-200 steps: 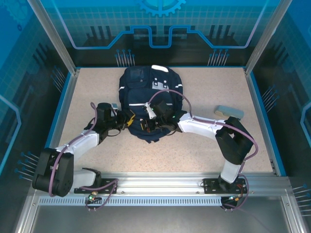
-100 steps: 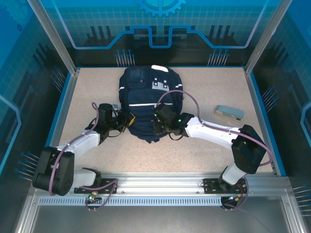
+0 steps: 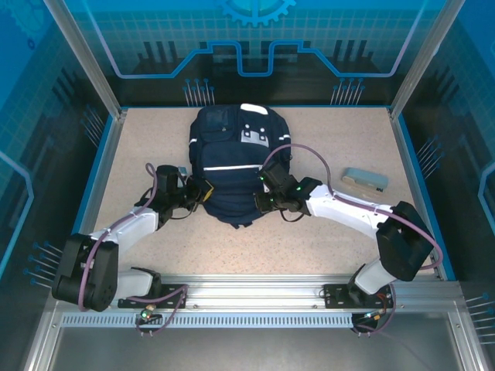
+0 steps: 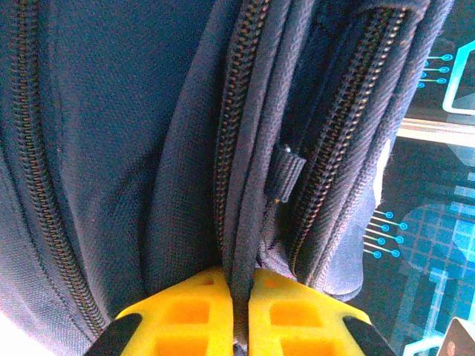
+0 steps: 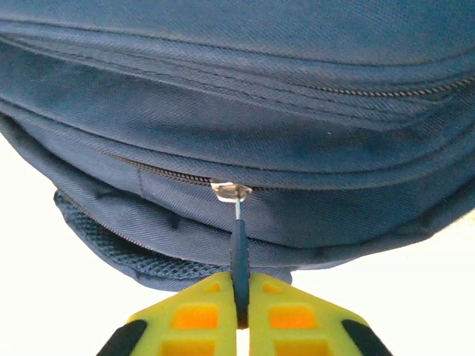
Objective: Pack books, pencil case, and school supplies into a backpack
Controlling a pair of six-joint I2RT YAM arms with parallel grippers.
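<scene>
Both sit pinched narrow at bottom centre: the left gripper point(image 4: 239, 315) nips a fold of the backpack point(image 4: 111, 148), the right gripper point(image 5: 239, 308) its zipper pull point(image 5: 239, 256).

Navy backpack point(image 3: 232, 166) on speckled table point(image 3: 325, 239), grey case point(image 3: 365, 179) well apart, rightward.

Navy backpack point(image 3: 232, 158) with white stripes

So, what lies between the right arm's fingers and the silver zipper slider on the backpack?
In the right wrist view, a dark zipper pull: the yellow fingers pinch its lower end, and it runs up to the slider on the backpack.
</scene>
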